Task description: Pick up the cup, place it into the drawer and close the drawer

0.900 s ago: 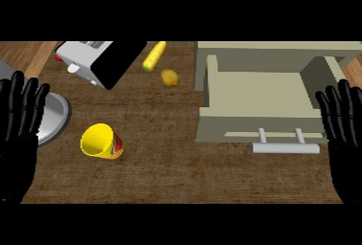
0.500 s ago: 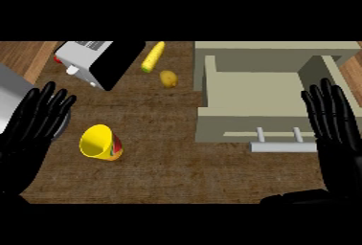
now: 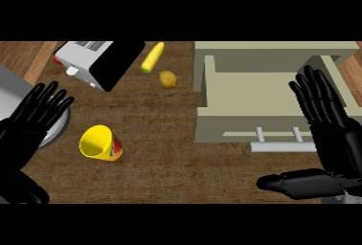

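A yellow cup (image 3: 99,143) with a red patch stands upright on the wooden counter, its mouth facing up. My left hand (image 3: 32,118) is open just left of it, fingers straight, not touching it. The beige drawer (image 3: 265,93) stands pulled open at the right, nothing inside, with a pale bar handle (image 3: 283,146) at its front. Over the drawer's right side hovers my right hand (image 3: 326,115), open, fingers straight and thumb stretched out low.
A white and black toaster-like appliance (image 3: 99,60) sits at the back left. A corn cob (image 3: 152,57) and a small potato (image 3: 168,79) lie behind the cup. A grey round pan rim (image 3: 58,128) shows under my left hand.
Both hands have moved inward from the view's edges: the left towards the cup, the right over the drawer's right side. The cup and drawer have not moved.
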